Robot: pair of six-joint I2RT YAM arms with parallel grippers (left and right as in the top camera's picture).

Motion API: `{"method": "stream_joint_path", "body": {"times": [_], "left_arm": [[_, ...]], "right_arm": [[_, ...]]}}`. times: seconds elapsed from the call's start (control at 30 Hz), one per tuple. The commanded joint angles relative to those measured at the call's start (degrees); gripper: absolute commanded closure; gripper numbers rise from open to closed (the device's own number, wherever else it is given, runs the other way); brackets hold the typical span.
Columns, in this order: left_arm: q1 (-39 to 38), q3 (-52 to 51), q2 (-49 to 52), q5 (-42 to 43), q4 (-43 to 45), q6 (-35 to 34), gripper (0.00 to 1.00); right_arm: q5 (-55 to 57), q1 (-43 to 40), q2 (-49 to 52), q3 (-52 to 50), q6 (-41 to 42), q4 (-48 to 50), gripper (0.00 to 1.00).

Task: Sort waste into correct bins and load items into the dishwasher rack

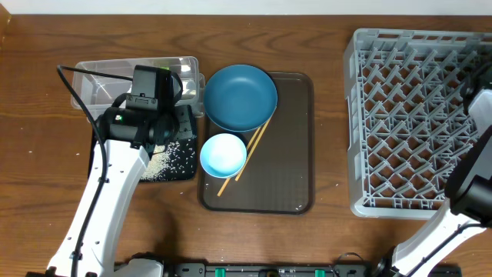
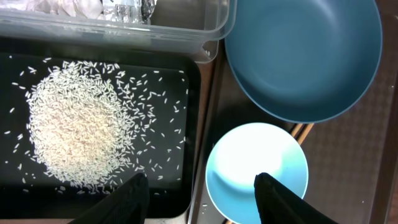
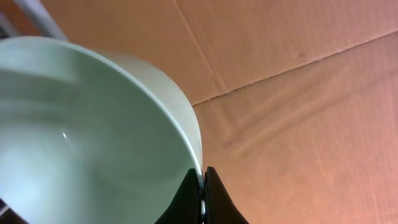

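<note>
My left gripper (image 2: 202, 190) is open and empty. It hovers over the gap between the black tray (image 2: 193, 124), which holds a heap of rice (image 2: 74, 124), and the mint-green bowl (image 2: 256, 165). In the overhead view it (image 1: 164, 127) is above the black tray (image 1: 184, 171). The dark blue dish (image 1: 240, 96), mint-green bowl (image 1: 223, 154) and chopsticks (image 1: 247, 154) lie on the brown tray. The clear tub (image 2: 186, 31) holds tissue (image 2: 62, 5) and a wrapper (image 2: 130, 9). My right gripper (image 3: 203, 180) is shut on the rim of a pale, whitish bowl (image 3: 81, 124). The pink bowl is out of view.
The grey rack (image 1: 407, 115) stands at the right, with my right arm (image 1: 469, 185) over its right edge. The brown serving tray (image 1: 288, 169) sits mid-table. The clear tub (image 1: 100, 77) is behind the black tray. Cardboard (image 3: 298, 112) fills the right wrist view's background.
</note>
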Motion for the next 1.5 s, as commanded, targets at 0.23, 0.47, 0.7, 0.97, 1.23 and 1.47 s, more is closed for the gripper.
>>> {"method": "stream_joint_path", "body": {"times": [0.23,0.47,0.7,0.97,1.23,1.47], "left_arm": [[0.04,-0.11,-0.04,-0.87,0.02,-0.50,0.42],[0.04,-0.11,-0.04,-0.90,0.02,-0.50,0.42],[0.04,-0.11,-0.04,-0.90,0.02,-0.50,0.42],[0.04,-0.11,-0.04,-0.90,0.02,-0.50,0.42],[0.04,-0.11,-0.04,-0.90,0.00,-0.50,0.42],[0.04,-0.11,-0.04,-0.90,0.00,-0.50,0.42]], "right_arm": [[-2.67,5.57,1.44,0.33,0.94,-0.98,0.96],[-2.69,8.37,1.44,0.33,1.44,-6.05,0.79],[-17.49,9.14,-1.95,0.35,16.65,-21.92,0.73],[-40.04,10.05,-12.31,0.35,25.66,-32.52,0.61],[-58.60,16.09,-21.53,0.35,29.35,-35.58,0.57],[-64.63,24.28,-22.10,0.31,35.01,-40.98,0.58]]}}
